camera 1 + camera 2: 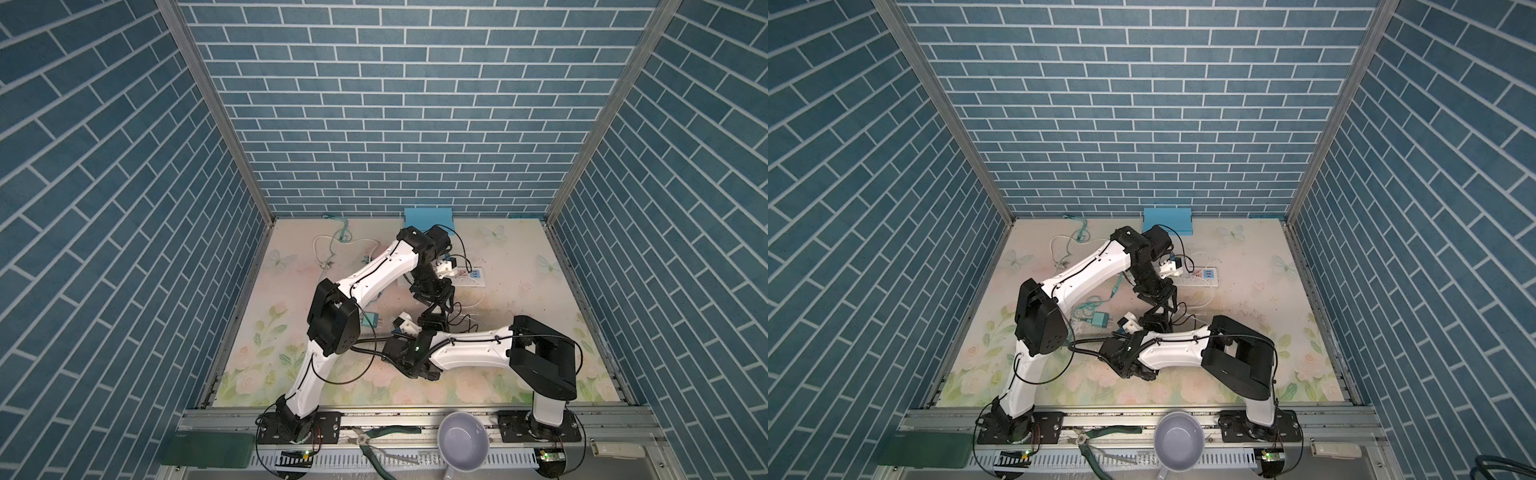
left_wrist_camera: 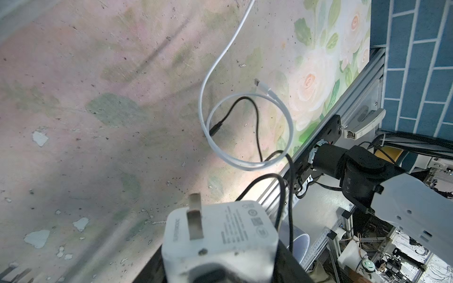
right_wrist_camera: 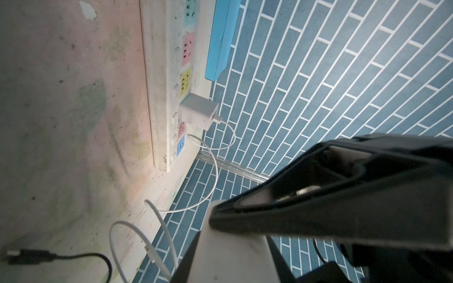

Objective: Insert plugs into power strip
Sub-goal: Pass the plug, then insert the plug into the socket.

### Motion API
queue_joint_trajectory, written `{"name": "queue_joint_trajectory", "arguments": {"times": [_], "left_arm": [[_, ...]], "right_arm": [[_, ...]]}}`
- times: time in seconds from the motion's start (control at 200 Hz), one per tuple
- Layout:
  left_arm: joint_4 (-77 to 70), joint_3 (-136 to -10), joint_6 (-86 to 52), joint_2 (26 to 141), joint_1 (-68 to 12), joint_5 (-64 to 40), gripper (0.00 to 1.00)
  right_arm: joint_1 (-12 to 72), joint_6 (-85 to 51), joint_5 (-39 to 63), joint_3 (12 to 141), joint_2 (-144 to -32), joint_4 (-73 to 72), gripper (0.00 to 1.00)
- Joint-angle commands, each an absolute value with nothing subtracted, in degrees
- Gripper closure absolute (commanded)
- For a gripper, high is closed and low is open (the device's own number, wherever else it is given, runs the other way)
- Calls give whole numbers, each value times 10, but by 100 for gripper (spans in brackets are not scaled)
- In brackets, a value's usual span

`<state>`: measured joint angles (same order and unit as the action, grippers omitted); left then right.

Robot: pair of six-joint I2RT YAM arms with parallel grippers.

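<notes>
**White plug in the left gripper, not in the strip**

The left gripper (image 1: 434, 301) is clamped on a white plug (image 2: 220, 235). In the left wrist view the cube fills the near foreground, with one flat prong (image 2: 195, 215) pointing away from the camera, above the mat (image 2: 98, 122). In both top views the right gripper (image 1: 436, 312) meets the left one tip to tip. I cannot tell whether its jaws are together, apart or on the plug. In the right wrist view a black wedge (image 3: 343, 196) and a white block (image 3: 232, 259) crowd the foreground, too close to read.

Below the grippers a white cable (image 2: 290, 127) coils on the mat, crossed by a black cable (image 2: 256, 117).

The strip (image 3: 159, 85) lies flat just beyond the grippers, toward the back wall (image 1: 415, 124), partly hidden under the left arm (image 1: 374, 270). A seated plug (image 3: 198, 111) stands in it between the yellow face (image 3: 185, 82) and a small pink face (image 3: 181, 129), with a thin cord (image 3: 215, 171) trailing from it.

A teal plug (image 1: 1099, 321) lies on its side on the mat beside the left arm's elbow, well apart from the strip. A blue box (image 1: 428, 218) sits against the back wall.
</notes>
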<state>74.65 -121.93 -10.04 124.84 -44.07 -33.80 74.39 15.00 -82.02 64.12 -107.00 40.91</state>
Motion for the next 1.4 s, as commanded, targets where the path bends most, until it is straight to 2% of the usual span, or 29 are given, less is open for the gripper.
{"name": "queue_joint_trajectory", "arguments": {"times": [0.0, 0.08, 0.14, 0.175, 0.19, 0.365, 0.555, 0.655, 0.89, 0.96, 1.115, 1.395], "left_arm": [[821, -1224, -105, 1202, -420, -354, 47], [804, -1221, -112, 1199, -413, -346, 25], [781, -1211, -120, 1191, -408, -340, 20], [766, -1205, -125, 1186, -403, -342, 3], [761, -1202, -129, 1185, -401, -342, 1], [703, -1191, -152, 1171, -372, -324, 0], [688, -1213, -151, 1167, -343, -296, 0], [730, -1254, -137, 1173, -334, -230, 0], [733, -1268, -138, 1173, -310, -179, 0], [732, -1277, -138, 1175, -309, -177, 0], [732, -1283, -137, 1168, -308, -161, 0], [687, -1230, -143, 1126, -290, -165, 0]], "right_arm": [[723, 77, -742, 621, -1057, 436, 100], [726, 74, -730, 624, -1042, 435, 100], [727, 67, -716, 627, -1028, 438, 100], [730, 62, -709, 628, -1020, 440, 100], [729, 61, -708, 628, -1017, 439, 100], [724, 28, -662, 635, -999, 470, 100], [671, -3, -591, 627, -951, 462, 100], [645, -9, -575, 633, -921, 468, 100], [554, -43, -418, 679, -830, 481, 100], [506, -42, -326, 701, -829, 476, 100], [411, -40, -123, 760, -863, 473, 100], [327, -51, 72, 825, -923, 486, 100]]}}
